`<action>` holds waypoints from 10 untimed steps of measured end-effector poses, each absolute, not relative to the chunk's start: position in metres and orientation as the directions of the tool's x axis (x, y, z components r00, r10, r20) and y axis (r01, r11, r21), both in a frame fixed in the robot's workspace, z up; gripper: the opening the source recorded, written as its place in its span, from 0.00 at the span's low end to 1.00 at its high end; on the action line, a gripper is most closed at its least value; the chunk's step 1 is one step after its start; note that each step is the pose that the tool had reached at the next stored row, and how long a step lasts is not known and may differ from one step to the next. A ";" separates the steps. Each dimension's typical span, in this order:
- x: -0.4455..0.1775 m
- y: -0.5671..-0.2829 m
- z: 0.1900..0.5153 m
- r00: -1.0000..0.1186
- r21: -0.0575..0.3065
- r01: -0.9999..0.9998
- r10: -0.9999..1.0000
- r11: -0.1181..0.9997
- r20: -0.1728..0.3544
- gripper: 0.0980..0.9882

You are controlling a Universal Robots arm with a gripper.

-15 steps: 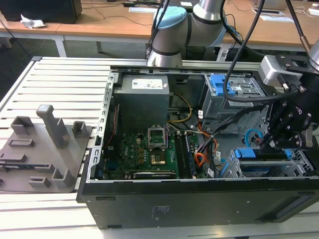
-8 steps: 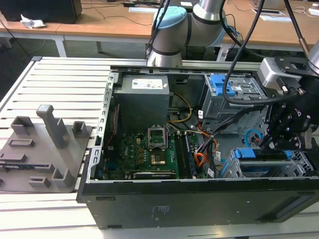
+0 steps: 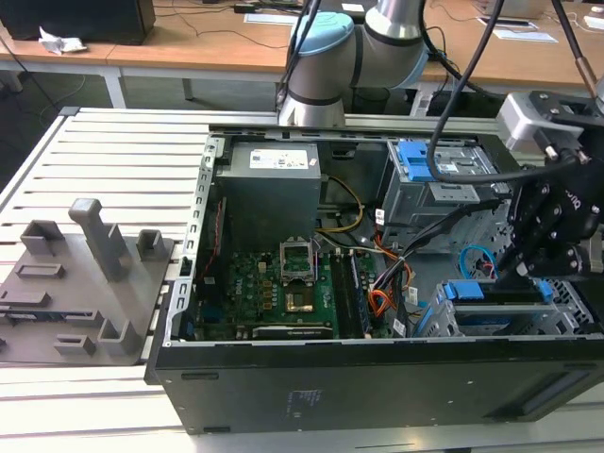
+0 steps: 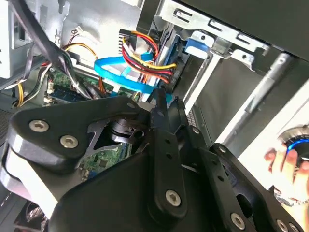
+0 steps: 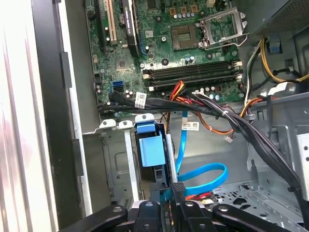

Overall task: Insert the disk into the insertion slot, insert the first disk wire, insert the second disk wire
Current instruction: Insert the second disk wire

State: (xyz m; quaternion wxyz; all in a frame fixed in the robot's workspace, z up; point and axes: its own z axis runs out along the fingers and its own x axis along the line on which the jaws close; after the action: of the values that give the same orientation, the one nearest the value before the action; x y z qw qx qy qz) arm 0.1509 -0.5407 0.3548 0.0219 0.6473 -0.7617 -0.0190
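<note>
The disk point(image 3: 491, 293), a silver hard drive in a bright blue plastic carrier, already looks seated in the insertion slot point(image 3: 571, 307), the low grey perforated metal cage at the lower right of the exterior view. It's all inside the open black computer case point(image 3: 330, 387) on the slatted grey bench point(image 3: 113, 160). The first wrist view shows the blue carrier point(image 5: 150, 150) sitting down in the cage.

So I'd say step one is done and we're on the first disk wire point(image 4: 147, 60), the flat light blue cable. The gripper point(image 5: 177, 191) hangs right beside the carrier's end. Its fingers point(image 4: 161, 104) look pinched together on the cable's end, though the plug itself is mostly hidden.

The thin orange, red and black bundle lies loose just beside it, not plugged into the drive as far as I can tell.

My guess: seating this plug needs the connector squared up with the drive's port and a straight push, keeping clear of that loose bundle.
</note>
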 end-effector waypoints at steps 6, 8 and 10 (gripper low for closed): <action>0.151 -0.539 0.369 -0.161 0.057 -0.985 -0.987 0.161 0.008 0.14; 0.151 -0.539 0.370 -0.161 0.057 -0.985 -0.987 0.161 0.009 0.01; 0.151 -0.538 0.370 -0.161 0.057 -0.985 -0.987 0.161 0.009 0.01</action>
State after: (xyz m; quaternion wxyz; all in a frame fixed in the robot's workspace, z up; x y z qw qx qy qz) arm 0.1509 -0.5383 0.3696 0.0218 0.6473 -0.7617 -0.0190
